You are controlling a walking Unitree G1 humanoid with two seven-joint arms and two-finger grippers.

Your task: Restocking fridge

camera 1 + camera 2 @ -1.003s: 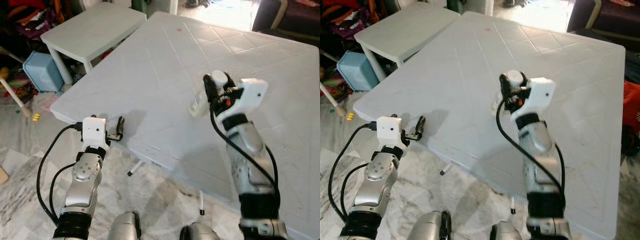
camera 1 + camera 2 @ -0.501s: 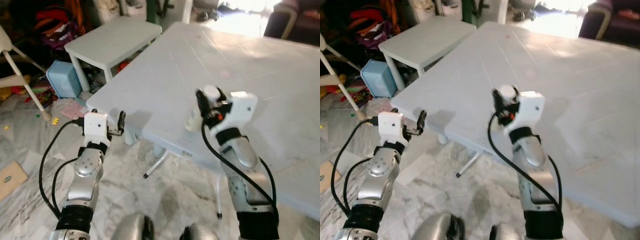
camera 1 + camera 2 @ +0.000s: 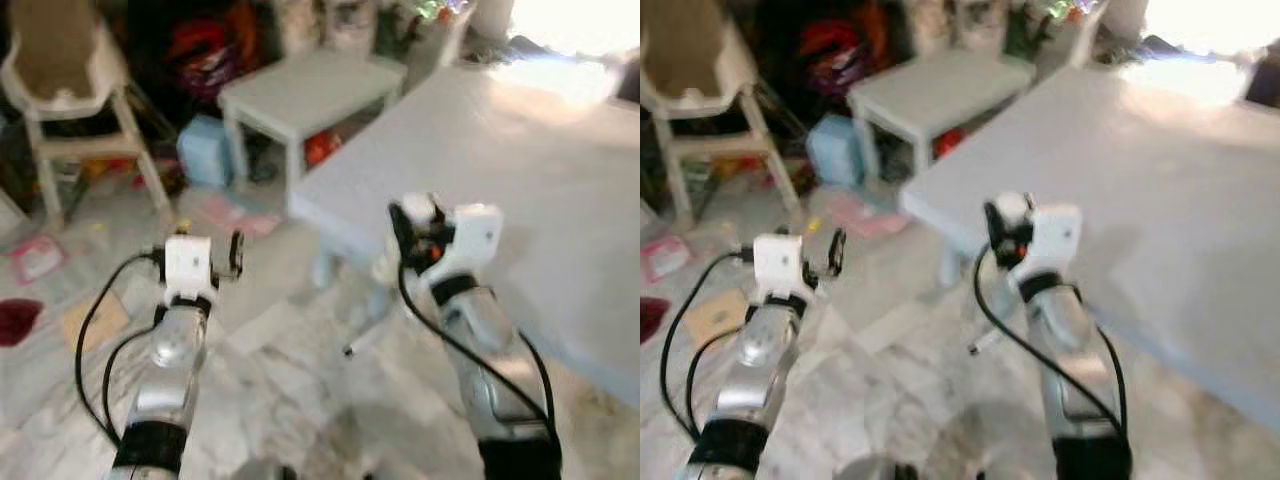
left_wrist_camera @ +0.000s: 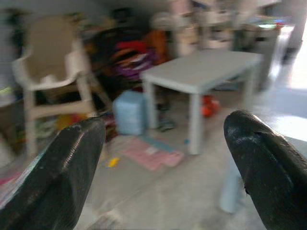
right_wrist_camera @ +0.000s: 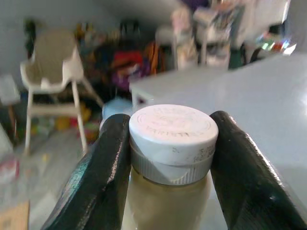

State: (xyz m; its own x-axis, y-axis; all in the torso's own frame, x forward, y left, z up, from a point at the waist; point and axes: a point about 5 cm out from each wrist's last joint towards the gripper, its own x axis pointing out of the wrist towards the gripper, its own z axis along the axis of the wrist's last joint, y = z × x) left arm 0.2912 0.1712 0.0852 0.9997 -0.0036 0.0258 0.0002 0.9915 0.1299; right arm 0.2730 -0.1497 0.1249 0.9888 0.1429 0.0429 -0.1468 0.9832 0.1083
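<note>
The large white table (image 3: 560, 170) took up the robot's right side of the blurred head views, and everything else is placed against it here. Beyond its far left corner stood a smaller white side table (image 3: 310, 95), with a pale blue bin (image 3: 203, 150) on the floor just beside that table's leg. Farther out from the big table, to the left, stood a beige high chair (image 3: 60, 70), and behind both lay a dark heap of red and orange clutter (image 3: 205, 50) too blurred to make out. A pink mat (image 4: 153, 153) lay on the marbled floor (image 3: 270, 380) between the bin and the big table's corner.

The right gripper (image 5: 168, 158) hovered at the big table's near left edge, above the floor, its two black fingers (image 5: 103, 177) clamped on either side of a bottle (image 5: 171, 143) of pale yellowish liquid just under its white screw cap (image 5: 173, 125). The bottle stood upright in that grip, off the tabletop.

The left gripper (image 4: 165, 163) was held out over the floor, well left of the big table, its fingers (image 4: 72, 167) spread wide with nothing between them.
</note>
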